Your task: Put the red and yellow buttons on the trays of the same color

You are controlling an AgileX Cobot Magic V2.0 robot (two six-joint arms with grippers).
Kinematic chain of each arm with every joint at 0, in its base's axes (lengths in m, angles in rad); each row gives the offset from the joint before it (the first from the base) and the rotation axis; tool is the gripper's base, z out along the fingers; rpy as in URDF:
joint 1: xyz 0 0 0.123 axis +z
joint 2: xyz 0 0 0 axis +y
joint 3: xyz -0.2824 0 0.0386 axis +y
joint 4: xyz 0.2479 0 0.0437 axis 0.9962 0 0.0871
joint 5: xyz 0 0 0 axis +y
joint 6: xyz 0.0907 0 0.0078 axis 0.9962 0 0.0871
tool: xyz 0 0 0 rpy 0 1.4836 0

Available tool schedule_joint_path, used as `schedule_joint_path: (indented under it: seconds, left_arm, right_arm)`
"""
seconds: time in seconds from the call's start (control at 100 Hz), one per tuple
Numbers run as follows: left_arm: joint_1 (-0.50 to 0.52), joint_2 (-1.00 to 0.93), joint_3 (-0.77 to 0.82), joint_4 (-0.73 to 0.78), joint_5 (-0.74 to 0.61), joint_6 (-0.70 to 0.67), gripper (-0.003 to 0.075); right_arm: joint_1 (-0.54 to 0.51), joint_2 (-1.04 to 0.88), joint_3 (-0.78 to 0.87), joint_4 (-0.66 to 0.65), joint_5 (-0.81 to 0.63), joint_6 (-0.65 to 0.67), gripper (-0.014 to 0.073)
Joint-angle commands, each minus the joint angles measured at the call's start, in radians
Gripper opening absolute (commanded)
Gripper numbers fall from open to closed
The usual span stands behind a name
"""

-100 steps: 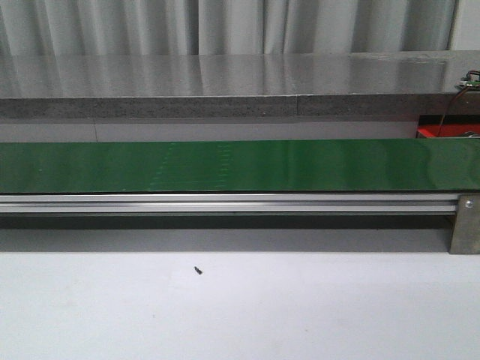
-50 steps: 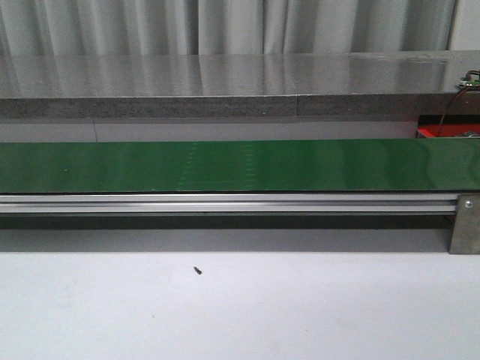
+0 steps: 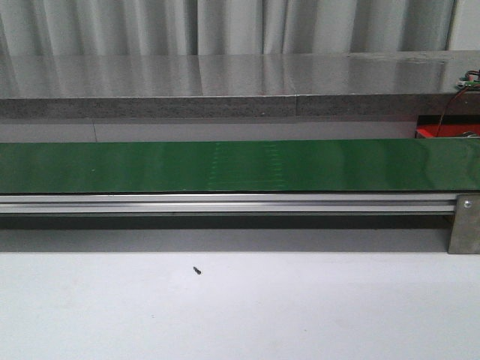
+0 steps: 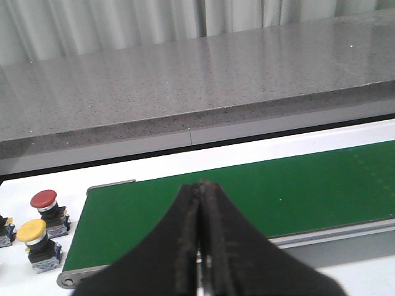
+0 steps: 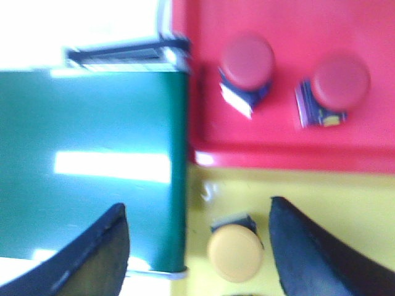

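Note:
In the left wrist view my left gripper (image 4: 200, 185) is shut and empty above the green conveyor belt (image 4: 296, 185). A red button (image 4: 44, 202) and a yellow button (image 4: 33, 234) stand on the white table beside the belt's end. In the right wrist view my right gripper (image 5: 197, 240) is open above the belt's end and the trays. Two red buttons (image 5: 247, 65) (image 5: 338, 80) sit on the red tray (image 5: 370, 145). A yellow button (image 5: 236, 251) sits on the yellow tray (image 5: 345, 197), between the open fingers. No gripper shows in the front view.
The green belt (image 3: 240, 165) runs across the front view on an aluminium rail (image 3: 225, 202). A grey stone ledge (image 3: 225, 82) lies behind it. A corner of the red tray (image 3: 450, 131) shows at the far right. A small black speck (image 3: 197, 270) lies on the white table.
A faint pale mark on the belt has shifted to the right. Nothing else in the front view has moved.

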Motion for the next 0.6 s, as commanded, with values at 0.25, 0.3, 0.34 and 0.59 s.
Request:
schedule_joint_path:
  seconds: [0.25,0.3,0.34,0.59]
  left_arm:
    - [-0.007,0.009,-0.025,-0.008,-0.078,0.002,-0.002]
    - [-0.007,0.009,-0.025,-0.008,-0.078,0.002,-0.002]
    - [-0.007,0.009,-0.025,-0.008,-0.078,0.002,-0.002]
    - [-0.007,0.009,-0.025,-0.008,-0.078,0.002,-0.002]
  right_arm:
    - [0.246,-0.3,0.093,0.019,-0.166,-0.058,0.0492]
    - [0.273,-0.334,0.128,0.013,-0.188,-0.058,0.0491]
    - [0.289,-0.364,0.164,0.012,-0.207,-0.058,0.049]
    - [0.303,-0.534,0.383,0.013,-0.261,-0.057,0.0361]
